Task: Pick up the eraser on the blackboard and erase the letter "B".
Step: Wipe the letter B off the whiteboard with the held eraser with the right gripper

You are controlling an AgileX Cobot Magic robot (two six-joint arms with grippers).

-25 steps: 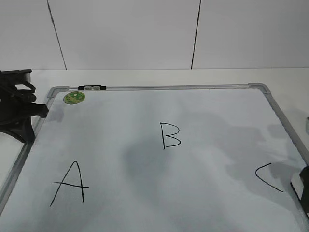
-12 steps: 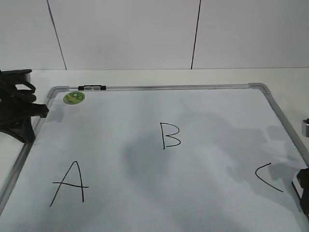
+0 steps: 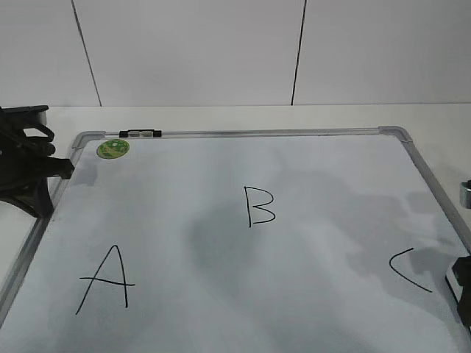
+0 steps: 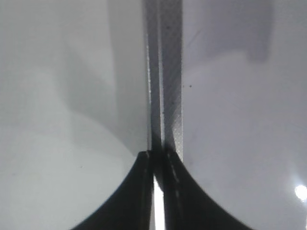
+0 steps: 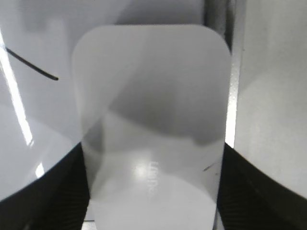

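Right gripper point(image 5: 152, 191) sits at the near right corner of the blackboard point(image 3: 221, 176), its dark fingers point(image 5: 48, 191) spread wide to either side of the eraser point(image 5: 151, 124). In the right wrist view the fingers flank the lower part of the white block closely, but I cannot tell if they press on it. The eraser lies flat on the board just inside the grey frame, its long axis running along that right edge, away from the wrist. A black stroke of the "C" point(image 3: 409, 271) ends just left of it. From the front only a sliver of the eraser point(image 3: 451, 282) shows at the picture's right border, under the dark gripper point(image 3: 464, 294).

Over on the left, the other gripper point(image 4: 157, 187) hangs above the board's left frame rail, its two fingers drawn almost together with only a thin bright slit between them and nothing in it.

The letter "B" point(image 3: 259, 206) stands whole in the middle of the board, well apart from both arms, with the "A" point(image 3: 107, 281) nearer me on the left. A round green sticker point(image 3: 112, 148) sits in the far left corner, on the board itself.
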